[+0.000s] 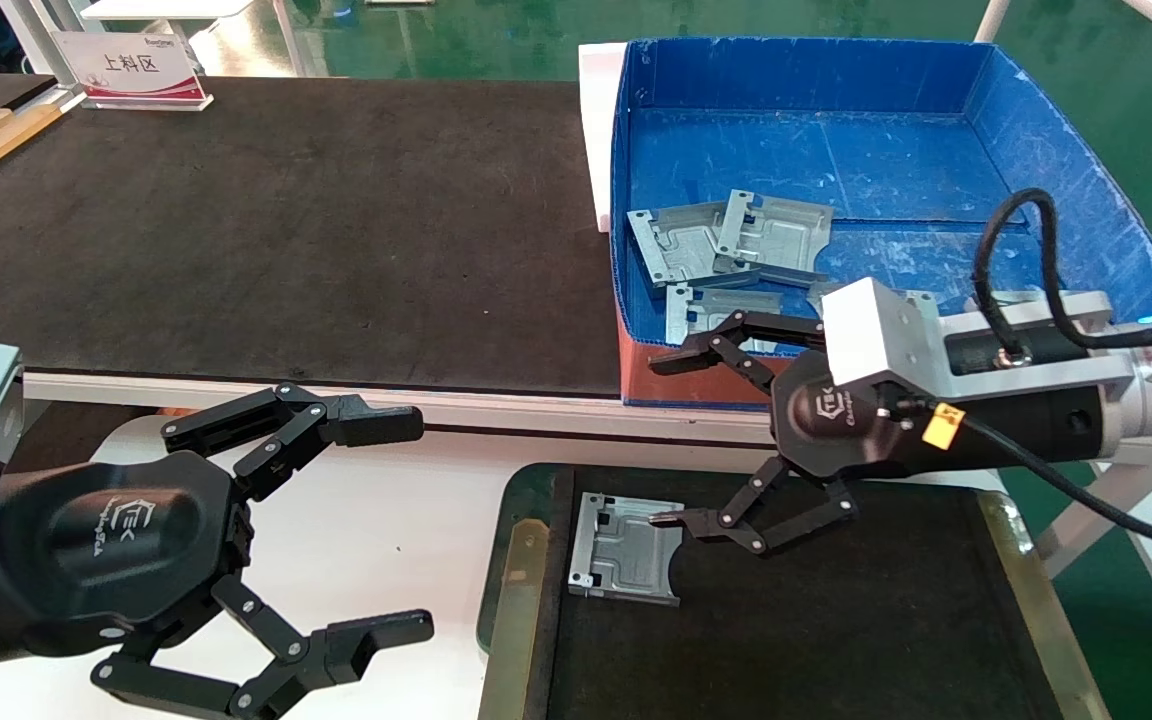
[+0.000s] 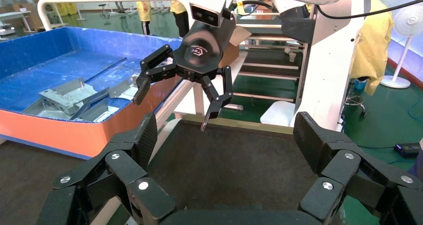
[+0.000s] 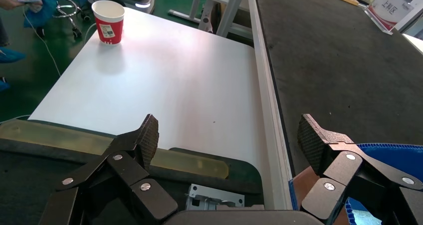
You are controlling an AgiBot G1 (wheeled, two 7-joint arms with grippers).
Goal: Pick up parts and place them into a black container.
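Where visible, one part (image 1: 626, 549), black container (image 1: 1026, 600).

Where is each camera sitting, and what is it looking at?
Head view: up on the head, looking down at the tray, one part in it, the blue box and both grippers, left and right.
Left wrist view: on the left arm, facing the right gripper; own jaws show open.
Right wrist view: on the right arm, facing the white table and cup; own jaws open.
Shared: the tray part shows in head and right wrist views.

Bright, even light; sharp, soft shadows.
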